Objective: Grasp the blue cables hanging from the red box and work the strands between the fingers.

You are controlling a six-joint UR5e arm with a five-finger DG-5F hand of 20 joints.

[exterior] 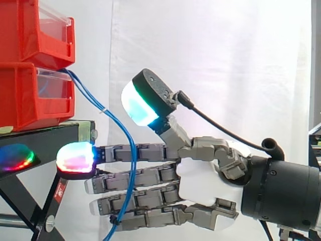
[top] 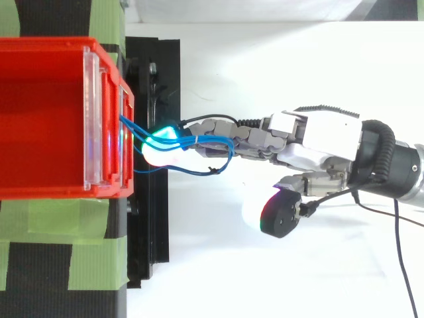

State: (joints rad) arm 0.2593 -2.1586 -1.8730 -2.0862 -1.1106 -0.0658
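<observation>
Red is seen on the stacked red plastic bins (exterior: 30, 95), whose fronts are left clear. The thin blue cables (exterior: 131, 150) are marked by one small white band (exterior: 103, 110). The black metal stand (exterior: 45, 131) is crossed, in the top view, by strips of light green tape (top: 86, 225). The grey and white robot hand (exterior: 200, 183) is tipped with glowing pads: one fingertip pad (exterior: 139, 108) is lit cyan and green, another (exterior: 75, 156) pink, red and blue. The plain curtain (exterior: 225, 60) is white.

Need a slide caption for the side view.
Blue cables hanging from the red box cross the robot hand's straight fingers.
</observation>
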